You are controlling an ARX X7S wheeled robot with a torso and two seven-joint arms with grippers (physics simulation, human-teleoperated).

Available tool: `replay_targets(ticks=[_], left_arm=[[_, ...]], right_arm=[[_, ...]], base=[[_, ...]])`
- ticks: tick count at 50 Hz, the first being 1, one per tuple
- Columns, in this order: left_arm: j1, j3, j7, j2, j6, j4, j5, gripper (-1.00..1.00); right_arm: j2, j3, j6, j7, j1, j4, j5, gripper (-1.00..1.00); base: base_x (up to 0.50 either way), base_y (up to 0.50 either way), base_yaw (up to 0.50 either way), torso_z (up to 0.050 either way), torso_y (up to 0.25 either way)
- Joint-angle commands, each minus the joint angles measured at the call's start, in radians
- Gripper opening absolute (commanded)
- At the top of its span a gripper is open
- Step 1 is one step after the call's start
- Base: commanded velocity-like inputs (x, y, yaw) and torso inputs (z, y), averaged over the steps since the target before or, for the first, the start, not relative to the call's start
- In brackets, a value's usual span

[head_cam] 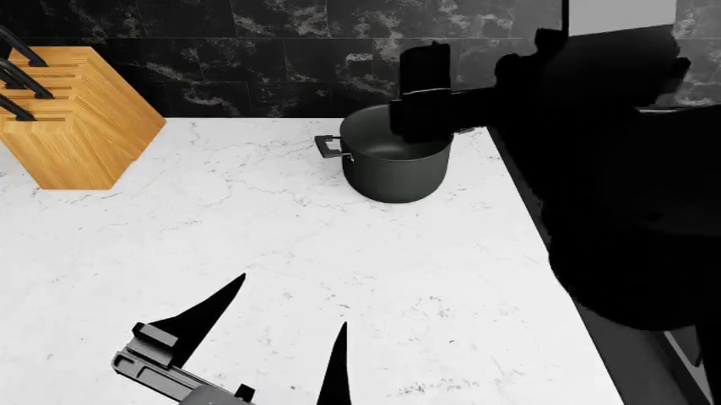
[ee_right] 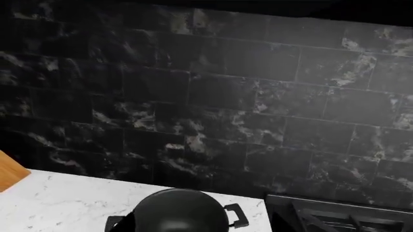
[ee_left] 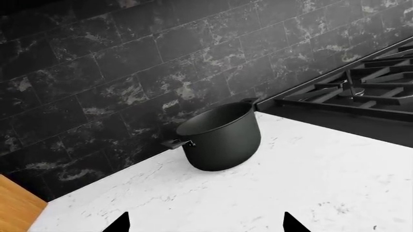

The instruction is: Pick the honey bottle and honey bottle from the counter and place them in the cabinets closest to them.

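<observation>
A: Head view first. How does the left gripper [head_cam: 276,333] stand?

B: Low at the near edge of the white marble counter [head_cam: 225,245], its two black fingers spread apart with nothing between them, tips aimed toward the black pot [head_cam: 397,160]. In the left wrist view only the two fingertips [ee_left: 118,223] show, wide apart, over bare marble with the pot ahead.

A: And the right arm [head_cam: 597,152]?

B: Raised high, a dark mass across the right of the view, its forearm reaching over the pot. Its two fingertips show at the bottom edge of the right wrist view, wide apart. Its wrist camera looks down at the pot and the dark tiled wall [ee_right: 213,96].

A: The honey bottles?

B: In none of the views. A wooden knife block [head_cam: 73,118] stands at far left, and stove grates [ee_left: 377,84] lie beyond the pot.
</observation>
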Motion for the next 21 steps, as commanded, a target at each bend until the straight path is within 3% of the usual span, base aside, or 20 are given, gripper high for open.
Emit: replay_targets(ticks=[1, 21], left_arm=[[-0.002, -0.001, 0.0, 0.0, 0.0, 0.0, -0.003, 1.0], [-0.002, -0.006, 0.0, 0.001, -0.007, 0.0, -0.003, 1.0]], right_arm=[[0.036, -0.033, -0.025, -0.021, -0.144, -0.093, -0.012, 1.0], [0.096, -0.027, -0.065, -0.118, -0.384, -0.191, -0.138, 1.0]], base=[[0.0, 0.0, 0.0, 0.0, 0.0], [0.0, 0.0, 0.0, 0.0, 0.0]])
